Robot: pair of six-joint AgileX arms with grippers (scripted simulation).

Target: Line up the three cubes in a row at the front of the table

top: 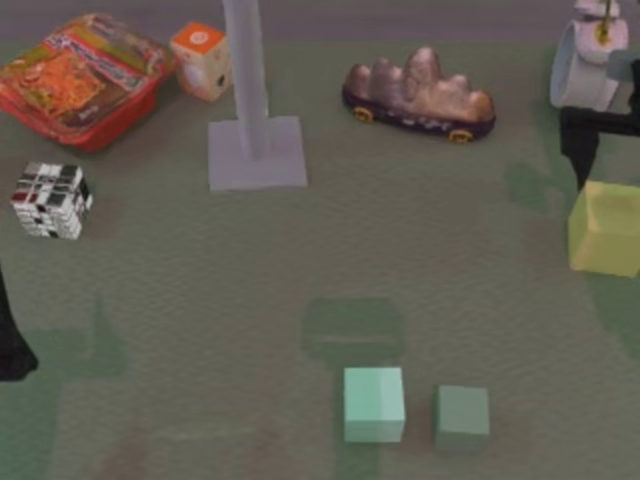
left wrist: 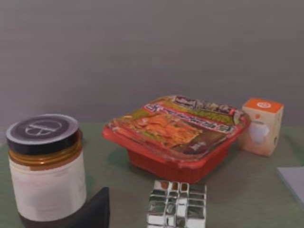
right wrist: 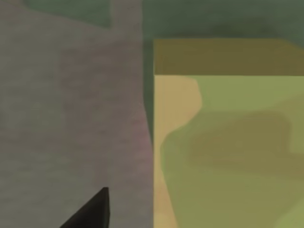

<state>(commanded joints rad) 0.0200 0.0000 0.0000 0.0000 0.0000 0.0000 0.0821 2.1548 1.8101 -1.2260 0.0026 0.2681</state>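
Observation:
The largest, yellow cube (top: 605, 228) is at the table's right edge and fills much of the right wrist view (right wrist: 228, 152). My right gripper (top: 583, 150) hovers just behind and above it, open. One dark fingertip (right wrist: 97, 209) shows, a gap apart from the cube's side, and the other finger is out of view. The pale mint cube (top: 374, 403) and the small dull green cube (top: 461, 415) stand side by side near the front edge, a little apart. My left gripper (top: 12, 350) is parked at the left edge, open and holding nothing.
A chequered puzzle cube (top: 50, 200), a red food tray (top: 80, 78) and a cream box with an orange top (top: 203, 60) crowd the back left. A grey post on a base (top: 255, 150), a toy car (top: 420, 95), a white object (top: 588, 60) and a jar (left wrist: 45, 166) are also here.

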